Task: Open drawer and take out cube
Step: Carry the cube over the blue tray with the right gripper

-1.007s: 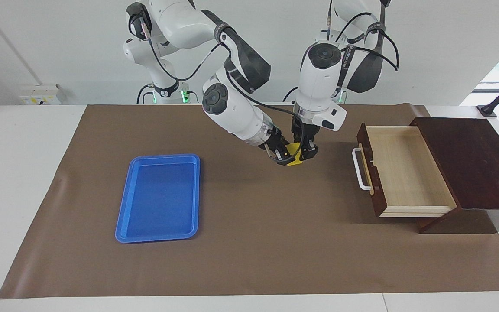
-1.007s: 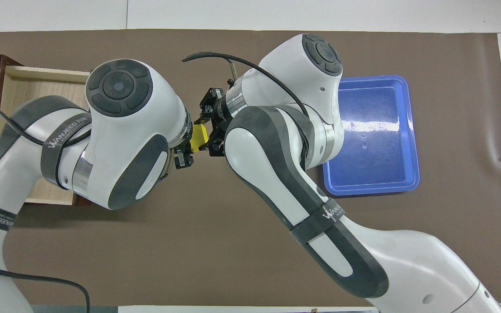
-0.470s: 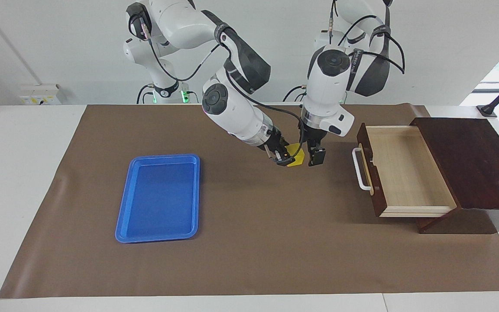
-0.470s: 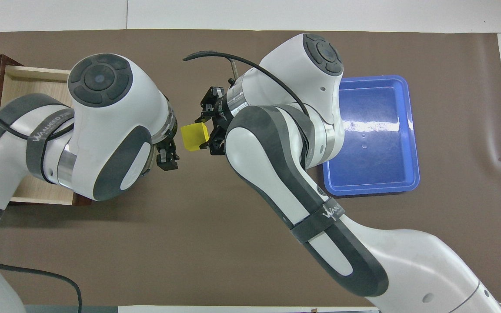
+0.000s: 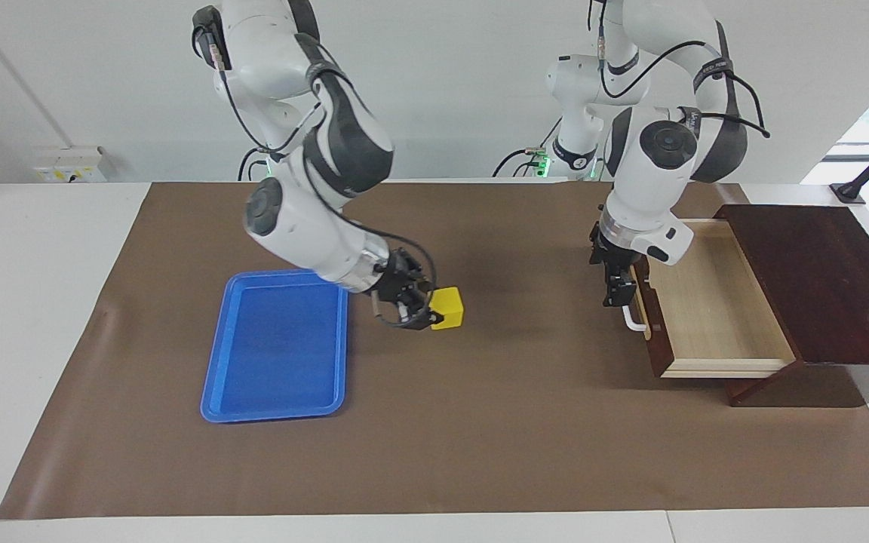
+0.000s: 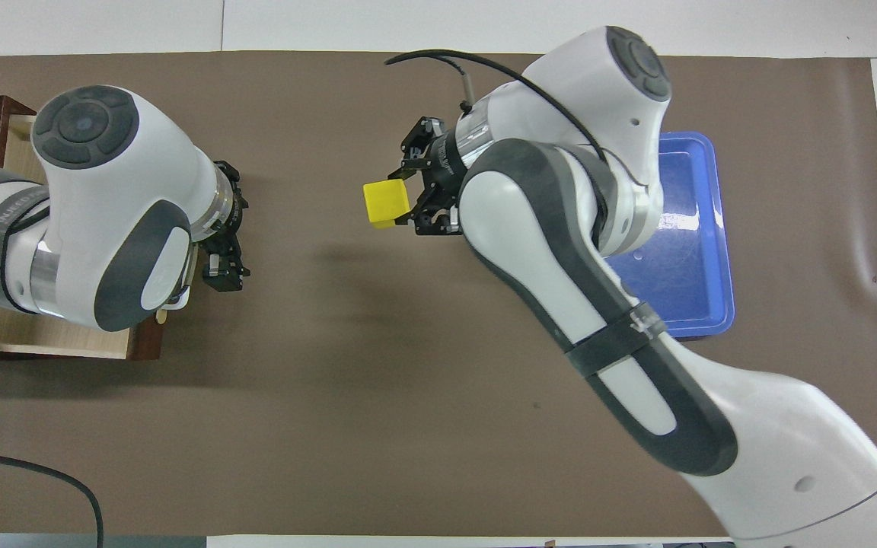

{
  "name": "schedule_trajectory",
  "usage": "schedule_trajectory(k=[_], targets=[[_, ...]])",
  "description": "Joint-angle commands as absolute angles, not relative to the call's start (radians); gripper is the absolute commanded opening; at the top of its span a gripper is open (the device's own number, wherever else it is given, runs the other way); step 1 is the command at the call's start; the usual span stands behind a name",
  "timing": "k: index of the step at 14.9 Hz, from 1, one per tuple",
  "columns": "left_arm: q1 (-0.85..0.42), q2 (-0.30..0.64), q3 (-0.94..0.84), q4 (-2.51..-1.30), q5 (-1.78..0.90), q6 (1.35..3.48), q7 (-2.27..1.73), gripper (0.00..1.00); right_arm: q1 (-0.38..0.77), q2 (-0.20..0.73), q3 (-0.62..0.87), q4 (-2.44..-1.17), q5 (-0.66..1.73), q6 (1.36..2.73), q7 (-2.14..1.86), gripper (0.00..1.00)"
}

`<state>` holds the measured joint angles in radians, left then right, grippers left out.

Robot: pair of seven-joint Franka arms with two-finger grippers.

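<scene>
Just beside the blue tray (image 5: 276, 354), the right gripper (image 5: 423, 313) is clamped on the cube (image 5: 448, 308), held over the mat. The cube is out, so what remains is probably lowering and releasing it. The left gripper (image 5: 620, 296) moves toward the open drawer's handle.

Yellow cube (image 5: 448, 308), blue tray (image 5: 277, 347), dark brown drawer (image 5: 706, 298) with pale interior, brown mat (image 5: 480, 422)

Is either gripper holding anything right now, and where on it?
Right gripper grips the small yellow cube by its side faces; left gripper holds nothing.
</scene>
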<state>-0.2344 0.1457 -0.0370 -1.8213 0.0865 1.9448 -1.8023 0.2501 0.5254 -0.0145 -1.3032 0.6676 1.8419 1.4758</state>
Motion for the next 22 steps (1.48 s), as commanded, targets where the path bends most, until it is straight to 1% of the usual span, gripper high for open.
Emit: schedule_trajectory(k=[1, 3, 5, 8, 10, 15, 20, 21, 22], targets=[[-0.166, 0.092, -0.046, -1.923, 0.109, 2.041, -1.682, 1.0, 0.094, 0.483, 0.003, -1.394, 0.684, 1.795, 1.324, 0.0], [-0.124, 0.069, -0.046, -1.988, 0.11, 2.1, -1.61, 1.0, 0.007, 0.45, 0.002, -1.497, 0.722, 1.802, 1.232, 0.0], [-0.104, 0.066, -0.045, -1.997, 0.115, 2.125, -1.568, 1.0, -0.06, 0.417, 0.002, -1.59, 0.762, 1.809, 1.218, 0.0], [-0.081, 0.072, -0.044, -1.985, 0.162, 2.125, -1.559, 1.0, -0.089, 0.376, -0.003, -1.715, 0.761, 1.851, 1.184, 0.0], [-0.048, 0.081, -0.043, -1.956, 0.178, 2.122, -1.554, 1.0, -0.109, 0.354, -0.009, -1.805, 0.761, 1.906, 1.117, 0.0], [0.052, 0.084, -0.043, -1.945, 0.189, 2.131, -1.405, 1.0, -0.132, 0.359, -0.009, -1.91, 0.762, 1.991, 1.002, 0.0], [0.132, 0.086, -0.044, -1.948, 0.189, 2.158, -1.293, 1.0, -0.141, 0.357, -0.009, -1.925, 0.761, 1.996, 0.96, 0.0], [0.147, 0.084, -0.044, -1.951, 0.189, 2.161, -1.278, 1.0, -0.138, 0.357, -0.009, -1.931, 0.761, 1.997, 0.954, 0.04], [0.169, 0.084, -0.044, -1.953, 0.189, 2.163, -1.26, 1.0, -0.138, 0.356, -0.009, -1.94, 0.761, 1.999, 0.933, 0.34]])
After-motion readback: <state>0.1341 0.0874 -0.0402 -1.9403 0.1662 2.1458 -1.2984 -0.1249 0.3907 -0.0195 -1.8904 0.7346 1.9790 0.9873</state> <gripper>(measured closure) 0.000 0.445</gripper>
